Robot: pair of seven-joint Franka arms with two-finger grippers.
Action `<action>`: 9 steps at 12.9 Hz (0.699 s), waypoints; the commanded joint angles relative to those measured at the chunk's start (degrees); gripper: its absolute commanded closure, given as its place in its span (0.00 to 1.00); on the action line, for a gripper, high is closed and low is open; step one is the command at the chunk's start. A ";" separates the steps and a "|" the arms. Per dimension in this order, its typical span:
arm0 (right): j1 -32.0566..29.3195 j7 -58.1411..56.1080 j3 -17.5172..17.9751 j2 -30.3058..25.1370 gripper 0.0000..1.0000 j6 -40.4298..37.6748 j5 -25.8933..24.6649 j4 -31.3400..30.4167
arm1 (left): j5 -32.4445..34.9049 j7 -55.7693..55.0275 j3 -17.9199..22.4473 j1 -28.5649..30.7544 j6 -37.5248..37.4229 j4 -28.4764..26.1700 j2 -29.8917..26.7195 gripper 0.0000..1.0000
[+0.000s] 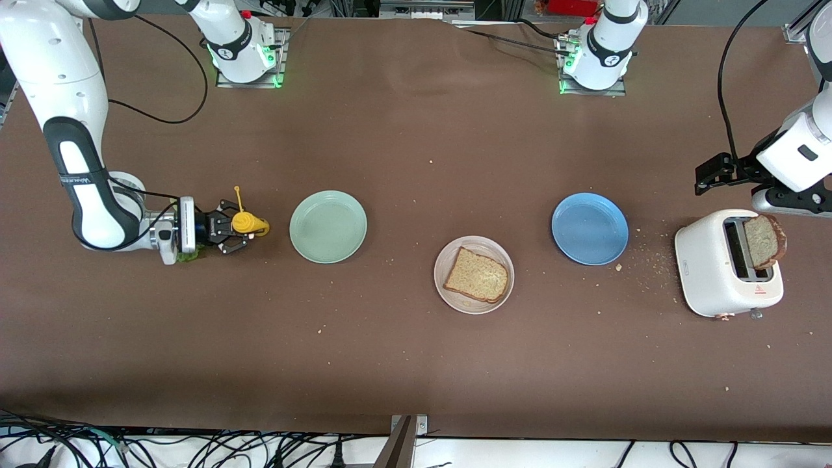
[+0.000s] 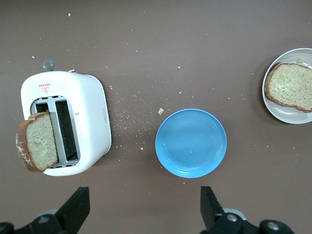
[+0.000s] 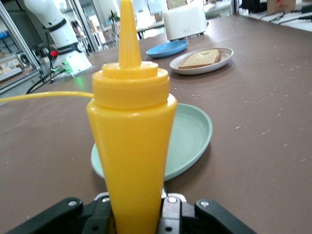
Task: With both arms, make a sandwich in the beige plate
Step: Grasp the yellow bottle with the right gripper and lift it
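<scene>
Yellow plastic marks the squeeze bottle point(image 1: 246, 224) standing near the right arm's end of the brown counter point(image 1: 416, 364), just beside the mint plate point(image 1: 328, 227). The right end effector point(image 1: 235, 233) is low at the bottle with its fingers closed in against the bottle's base, as the right wrist view shows; something green point(image 1: 190, 256) peeks out under that wrist, too hidden to name. Toward the middle of the counter, nearer the front camera than the other plates, sits the beige plate point(image 1: 474, 274) with one bread slice point(image 1: 476, 275) lying flat on it. A blue plate point(image 1: 589, 228) lies between it and the white toaster point(image 1: 727, 262) at the left arm's end. A second slice point(image 1: 764, 242) stands tilted out of one toaster slot, and crumbs point(image 1: 650, 263) are scattered between toaster and blue plate. The left end effector point(image 2: 144, 209) waits in the air over the counter between the toaster and the blue plate, fingers spread wide and holding nothing.
</scene>
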 commanded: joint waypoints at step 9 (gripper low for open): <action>23.22 54.66 -0.38 -4.80 1.00 13.51 -27.96 20.96 | -0.75 0.90 0.18 0.18 -1.28 0.85 -0.31 0.00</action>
